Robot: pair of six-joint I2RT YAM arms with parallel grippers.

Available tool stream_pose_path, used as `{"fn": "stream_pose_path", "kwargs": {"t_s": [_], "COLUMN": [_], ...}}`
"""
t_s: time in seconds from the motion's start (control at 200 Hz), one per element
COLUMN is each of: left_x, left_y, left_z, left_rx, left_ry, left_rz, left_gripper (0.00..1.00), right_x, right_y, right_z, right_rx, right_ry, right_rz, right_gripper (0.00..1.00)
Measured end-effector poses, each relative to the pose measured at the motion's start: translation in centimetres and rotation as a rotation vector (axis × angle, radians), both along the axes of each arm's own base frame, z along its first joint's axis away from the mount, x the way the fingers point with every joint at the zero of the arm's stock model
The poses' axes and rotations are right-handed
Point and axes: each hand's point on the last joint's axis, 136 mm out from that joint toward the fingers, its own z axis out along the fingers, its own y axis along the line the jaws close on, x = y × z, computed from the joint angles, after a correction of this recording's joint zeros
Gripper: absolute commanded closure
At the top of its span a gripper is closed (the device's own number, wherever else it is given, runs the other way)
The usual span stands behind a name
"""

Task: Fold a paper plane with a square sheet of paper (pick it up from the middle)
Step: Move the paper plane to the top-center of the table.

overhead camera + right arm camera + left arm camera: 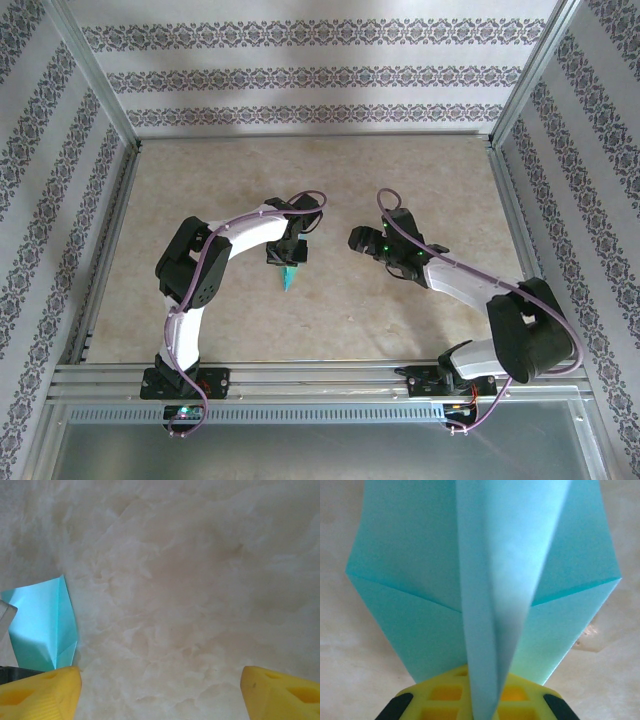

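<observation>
Left tool [285, 256] is clamped on the thin teal-turquoise sheet of paper [410, 570], its yellow jaws pinched together on a narrow central ridge of the fold, so the paper sits in that tool's grip and juts out from its tip over the pale beige marbled desk [400, 310]. I cannot tell whether the paper's far point touches the desk. The sheet is no longer a flat square. From the left wrist view a tall keel runs up the middle from the left tool, and two flaps spread out on either side of it like wings, each crossed by a sharp diagonal crease. My reading is that the main folds are made and the thing already has the shape of a plane. What may be left is to level or press the wings and set it down or let it go, though the nose cannot be seen well enough to say it is finished. The right tool [160, 692] hovers well apart from the left tool, on its right, jaws wide and with nothing between them but bare desk. No brand, label or writing can be read anywhere; the paper is plain and unmarked.
</observation>
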Motion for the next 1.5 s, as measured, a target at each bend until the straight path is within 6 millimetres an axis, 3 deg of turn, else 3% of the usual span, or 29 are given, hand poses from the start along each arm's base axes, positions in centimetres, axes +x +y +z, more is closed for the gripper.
{"fn": "stream_pose_path", "kwargs": {"t_s": [0.165,0.295,0.39,0.53,0.7,0.874,1.084,1.499], "left_x": [2.0,6.3,9.6,13.1,15.4,16.6,17.8,17.6], "left_y": [-0.4,-1.6,-1.9,-1.6,-1.5,-1.8,-2.4,-2.0], "left_z": [1.6,4.7,5.7,4.5,2.1,1.1,1.7,0.6], "left_rx": [-0.009,-0.061,-0.078,-0.072,-0.057,-0.059,-0.069,-0.049], "left_ry": [-0.062,-0.169,-0.224,-0.241,-0.220,-0.205,-0.214,-0.180], "left_rz": [0.005,0.015,0.033,0.063,0.083,0.087,0.084,0.084], "left_gripper": [0.93,0.94,0.93,0.93,0.92,0.91,0.86,0.71], "right_x": [0.1,0.1,-0.1,-0.5,-0.7,-0.7,-0.8,-0.9], "right_y": [-0.8,-1.1,-1.4,-1.8,-2.0,-2.0,-2.0,-1.8], "right_z": [0.5,0.6,0.6,0.5,0.4,0.4,0.2,0.2], "right_rx": [-0.029,-0.056,-0.075,-0.092,-0.105,-0.107,-0.107,-0.099], "right_ry": [-0.027,-0.040,-0.048,-0.054,-0.052,-0.052,-0.045,-0.043], "right_rz": [-0.008,-0.002,0.003,0.001,0.006,0.009,0.012,0.019], "right_gripper": [0.12,0.08,0.03,0.02,0.02,0.02,0.02,0.02]}}
